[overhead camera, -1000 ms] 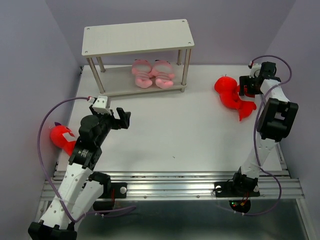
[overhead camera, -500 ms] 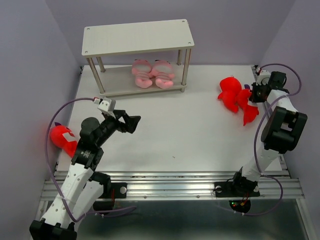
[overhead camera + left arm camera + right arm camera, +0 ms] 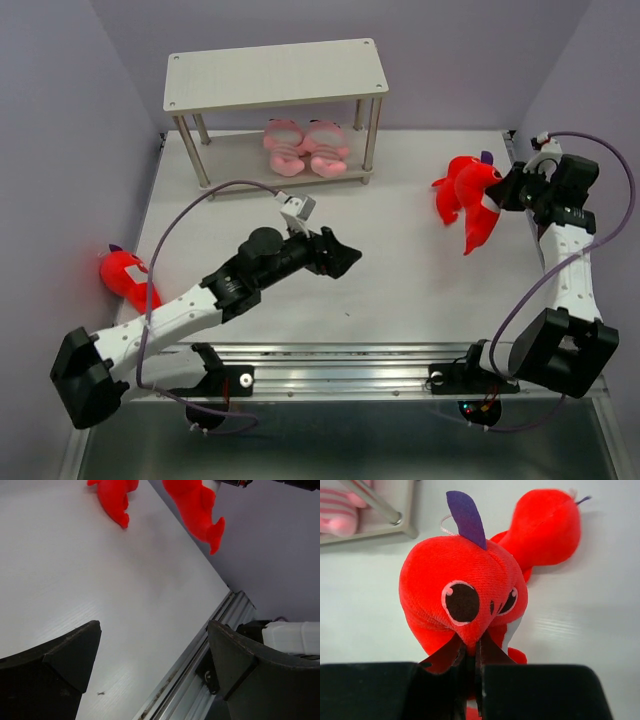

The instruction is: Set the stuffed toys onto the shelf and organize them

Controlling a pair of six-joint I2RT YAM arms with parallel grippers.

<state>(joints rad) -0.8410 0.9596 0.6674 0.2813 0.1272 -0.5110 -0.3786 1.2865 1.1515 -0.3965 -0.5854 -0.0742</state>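
While the right end effector is clamped on the snout of a red shark, a second shark lies on the counter just beyond it. The left end effector hangs wide open and empty, with the shelf and its pink pigs well beyond it.

Five stuffed toys are in view. Three are red sharks: a first shark at the left, and a second shark and a third shark at the right. Two are pink striped pigs, one pig beside the other pig. There is one shelf, with two boards and four thin legs. Two robot arms show, each with one pincer: a left pincer and a right pincer. There is one worktop.
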